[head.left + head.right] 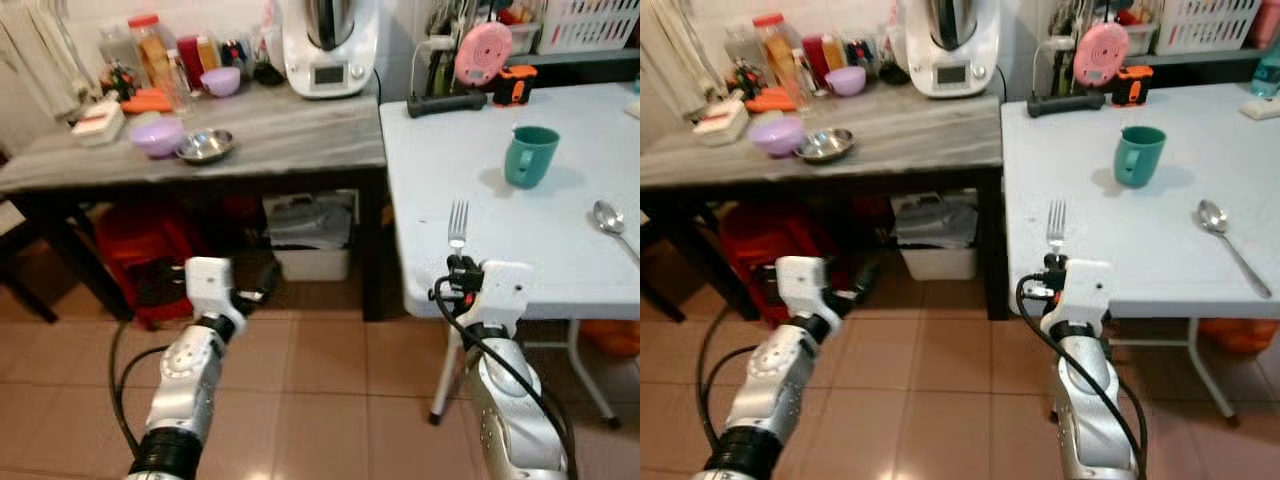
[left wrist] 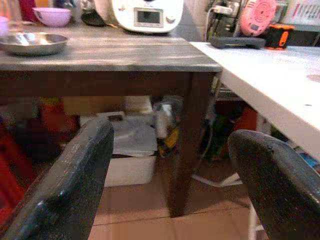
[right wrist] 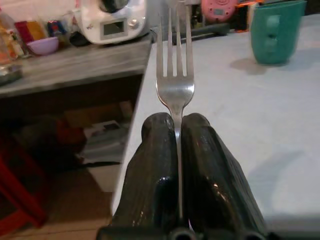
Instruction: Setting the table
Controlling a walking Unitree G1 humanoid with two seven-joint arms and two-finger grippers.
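The right gripper [image 1: 458, 262] is clenched on the handle of a silver metal fork [image 1: 458, 224], tines forward, at the near edge of the white plastic surface [image 1: 520, 215]. To place it well, I'd carry it further in, lower it flat, then let go. The left gripper [image 1: 262, 283] hangs spread and empty above the floor. Further off sit a steel spoon [image 1: 612, 224] and a teal ceramic mug [image 1: 529, 155].

The silver fork [image 1: 458, 222] is pointing tines-forward over the white table's [image 1: 560, 260] near edge; teal mug [image 1: 529, 156] standing upright, spoon [image 1: 612, 223] lying beyond.
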